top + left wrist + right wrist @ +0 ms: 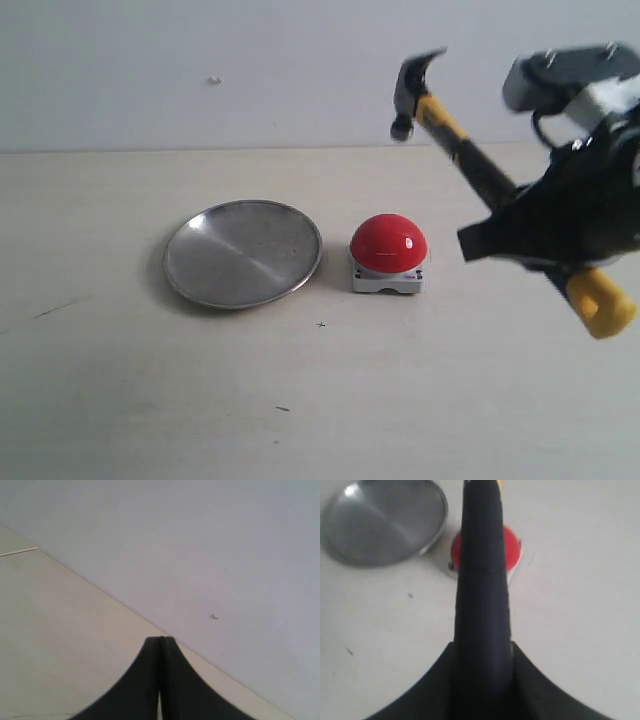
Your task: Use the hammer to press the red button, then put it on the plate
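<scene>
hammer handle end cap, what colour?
Yellow. The hammer shows its end cap best in the exterior view, low at the right.

No writing could be read.
The hammer (472,158) was too blurred for lettering; the button (388,242) and plate (243,252) bore no legible marks.
</scene>
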